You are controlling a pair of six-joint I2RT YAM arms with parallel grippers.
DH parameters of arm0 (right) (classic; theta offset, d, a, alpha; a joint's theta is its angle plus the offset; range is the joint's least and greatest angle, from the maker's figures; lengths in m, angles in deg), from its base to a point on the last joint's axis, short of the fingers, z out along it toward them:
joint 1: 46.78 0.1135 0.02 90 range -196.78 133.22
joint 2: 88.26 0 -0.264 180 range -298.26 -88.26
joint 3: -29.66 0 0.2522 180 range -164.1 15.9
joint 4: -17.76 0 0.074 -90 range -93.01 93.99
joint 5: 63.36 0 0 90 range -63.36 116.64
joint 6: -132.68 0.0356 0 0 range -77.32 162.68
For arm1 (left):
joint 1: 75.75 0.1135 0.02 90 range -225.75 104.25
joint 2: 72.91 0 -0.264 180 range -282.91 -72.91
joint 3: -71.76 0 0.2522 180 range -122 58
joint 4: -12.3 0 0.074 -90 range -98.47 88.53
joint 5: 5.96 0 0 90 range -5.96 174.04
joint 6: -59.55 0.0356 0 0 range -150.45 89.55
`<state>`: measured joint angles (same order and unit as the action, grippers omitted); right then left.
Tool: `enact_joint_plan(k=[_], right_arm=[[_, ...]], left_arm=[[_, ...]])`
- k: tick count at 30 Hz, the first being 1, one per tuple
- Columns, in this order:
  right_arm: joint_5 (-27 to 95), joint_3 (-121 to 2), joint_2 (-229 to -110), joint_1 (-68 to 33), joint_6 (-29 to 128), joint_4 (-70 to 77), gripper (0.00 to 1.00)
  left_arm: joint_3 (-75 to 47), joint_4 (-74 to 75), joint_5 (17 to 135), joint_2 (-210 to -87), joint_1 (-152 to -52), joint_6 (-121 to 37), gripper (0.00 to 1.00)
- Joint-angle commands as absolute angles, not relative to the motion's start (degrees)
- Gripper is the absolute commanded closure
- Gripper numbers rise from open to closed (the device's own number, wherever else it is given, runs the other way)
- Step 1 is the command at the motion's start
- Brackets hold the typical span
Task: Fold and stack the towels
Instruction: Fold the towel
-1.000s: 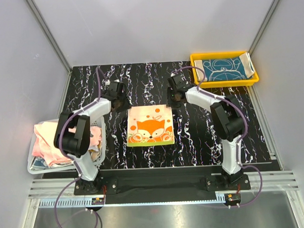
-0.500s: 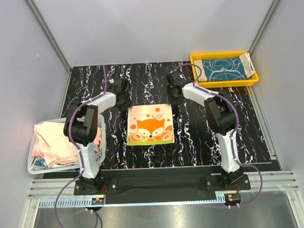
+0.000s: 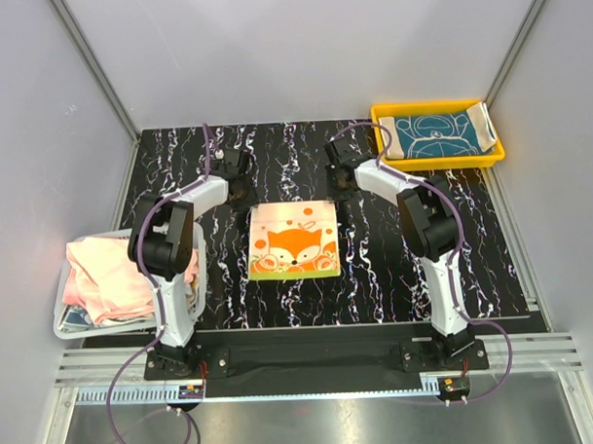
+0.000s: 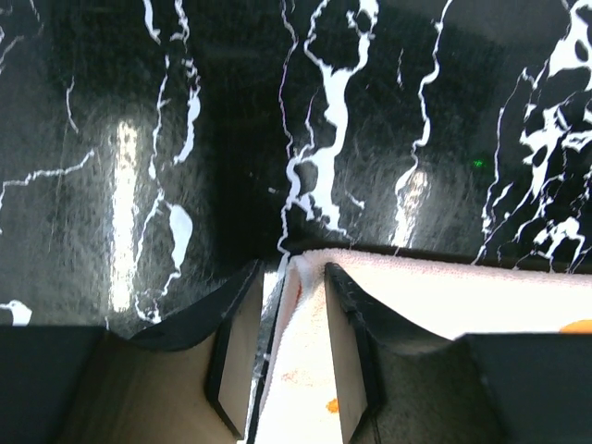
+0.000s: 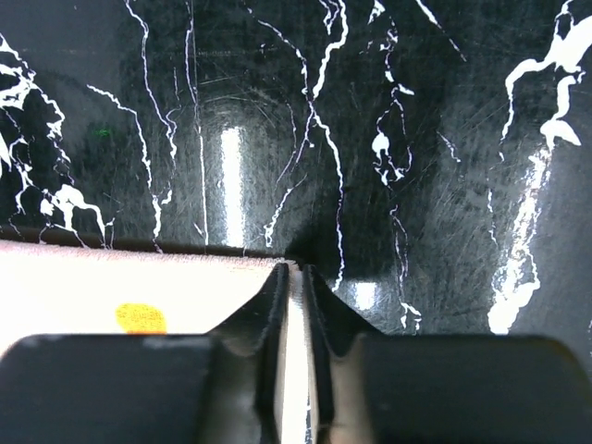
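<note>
An orange-and-cream fox towel (image 3: 293, 240) lies flat in the middle of the table. My left gripper (image 3: 245, 196) is at its far left corner. In the left wrist view the gripper (image 4: 291, 273) is open, with the towel's corner (image 4: 305, 370) between the fingers and a gap at the left finger (image 4: 231, 351). My right gripper (image 3: 340, 193) is at the far right corner. In the right wrist view it (image 5: 294, 270) is shut on the cream edge of the towel (image 5: 92, 287). A teal towel (image 3: 435, 134) lies in the yellow tray (image 3: 441, 163). Pale pink towels (image 3: 104, 277) fill the white basket (image 3: 61, 328).
The yellow tray stands at the back right corner of the black marbled table (image 3: 396, 267). The white basket hangs at the table's left edge beside the left arm's base. Grey walls close in the back and both sides.
Both arms have stretched farther from their bases along the towel's far corners. The fox towel has slid slightly toward the far side and stays flat.
</note>
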<state>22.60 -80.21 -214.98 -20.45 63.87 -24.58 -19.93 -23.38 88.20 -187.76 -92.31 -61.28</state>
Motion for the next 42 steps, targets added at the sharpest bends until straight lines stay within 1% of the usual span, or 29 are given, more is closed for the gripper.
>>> enact_joint_plan(k=[1,3,6,16,19,22,24,27,35,42], right_arm=[[23.8,-81.8,-217.2,-21.7,63.3,-24.4,0.87],[24.3,-82.4,-217.5,-22.5,63.0,-23.9,0.90],[25.3,-84.0,-218.2,-23.4,62.2,-23.5,0.92],[28.4,-90.5,-221.0,-24.4,59.1,-23.6,0.91],[28.8,-92.0,-221.8,-24.6,58.4,-24.4,0.91],[29.3,-92.5,-222.1,-24.9,58.1,-24.3,0.91],[29.6,-92.7,-222.2,-25.2,58.1,-24.5,0.91],[29.6,-92.9,-221.9,-25.4,58.1,-24.2,0.92],[28.8,-91.4,-217.3,-27.1,59.0,-20.1,0.93],[30.6,-85.1,-209.8,-27.1,59.6,-14.9,0.94]], left_arm=[[-21.5,-22.1,87.3,-190.2,-91.5,-60.3,0.63],[-21.5,-20.8,85.6,-190.5,-91.0,-60.2,0.66],[-21.5,-19.6,84.4,-190.9,-90.6,-60.2,0.67],[-24.6,-16.0,78.6,-194.1,-89.2,-60.9,0.73],[-25.7,-15.4,77.7,-194.7,-89.2,-60.9,0.76],[-26.6,-15.1,77.2,-195.8,-89.0,-61.1,0.83],[-27.0,-14.9,76.7,-196.3,-89.0,-61.1,0.92],[-27.7,-14.8,77.2,-196.1,-88.7,-61.0,1.00],[-28.0,-11.0,78.4,-192.0,-88.1,-60.8,1.00],[-20.8,-2.8,76.7,-183.8,-88.1,-61.4,1.00]])
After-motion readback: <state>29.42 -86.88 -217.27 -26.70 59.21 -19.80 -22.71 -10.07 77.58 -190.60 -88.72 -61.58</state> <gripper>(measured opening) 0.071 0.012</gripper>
